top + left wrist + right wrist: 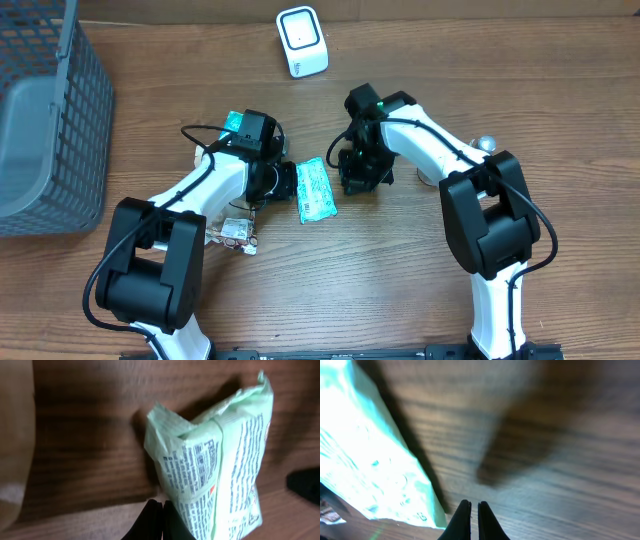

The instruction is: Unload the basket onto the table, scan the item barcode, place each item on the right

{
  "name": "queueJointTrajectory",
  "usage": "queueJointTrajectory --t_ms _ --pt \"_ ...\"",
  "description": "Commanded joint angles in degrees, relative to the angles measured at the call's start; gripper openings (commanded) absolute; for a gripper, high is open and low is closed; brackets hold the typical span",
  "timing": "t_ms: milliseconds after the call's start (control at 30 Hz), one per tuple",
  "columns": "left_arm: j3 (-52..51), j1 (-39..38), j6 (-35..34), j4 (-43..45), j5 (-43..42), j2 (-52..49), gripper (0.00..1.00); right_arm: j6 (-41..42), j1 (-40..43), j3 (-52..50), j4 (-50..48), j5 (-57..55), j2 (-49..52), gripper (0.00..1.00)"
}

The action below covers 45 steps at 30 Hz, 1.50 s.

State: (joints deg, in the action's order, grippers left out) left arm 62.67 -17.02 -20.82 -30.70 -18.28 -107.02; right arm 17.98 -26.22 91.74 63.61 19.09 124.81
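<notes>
**Both Jaws Shut Beside a Loose Packet**

Jaws of the left gripper [161, 508] pressed together on nothing, dark tips cut off by the bottom edge of the wrist view. Just right of those tips, on the brown wooden table [90, 435], the pale green printed plastic packet [220, 470]; touching them or not, cannot tell. Print blurred, no barcode made out. Jaws of the right gripper [474, 508] closed to a hairline, empty, with the packet overexposed and cropped to their left. From overhead, packet between the two sets of jaws. Well beyond both, the white box-shaped barcode scanner [302, 41]. Far off to the left jaws' outer side, a grey mesh plastic basket [60, 110], partly out of frame. Behind the left jaws, several more packets, partly hidden by the arm.
</notes>
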Motion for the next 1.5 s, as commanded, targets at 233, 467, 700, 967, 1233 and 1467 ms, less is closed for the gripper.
queueJointTrajectory --t_ms 233,467,700,967,1233,1467 --pt "1.1 -4.9 1.2 0.1 4.2 -0.9 0.16 0.2 -8.1 -10.4 -6.2 1.5 -2.3 0.04" --pt "1.1 -5.7 1.2 -0.3 7.2 -0.9 0.14 4.7 -10.5 -10.9 -5.4 -1.5 -3.5 0.04" --pt "1.8 -5.0 1.9 -3.7 7.3 -0.3 0.04 4.0 -8.1 -10.3 -0.4 -3.1 -11.6 0.04" --pt "2.4 -4.7 2.0 -6.0 3.1 10.3 0.13 4.1 -5.2 -10.3 -5.3 -8.8 -16.8 0.22" --pt "2.3 -4.9 3.3 -10.7 -1.2 7.2 0.04 4.8 -4.9 -10.3 -13.5 -8.8 -16.6 0.14" --pt "2.3 -4.6 4.5 -8.8 -1.1 -0.3 0.04 4.8 -5.0 -10.4 -13.9 -8.5 -15.4 0.08"
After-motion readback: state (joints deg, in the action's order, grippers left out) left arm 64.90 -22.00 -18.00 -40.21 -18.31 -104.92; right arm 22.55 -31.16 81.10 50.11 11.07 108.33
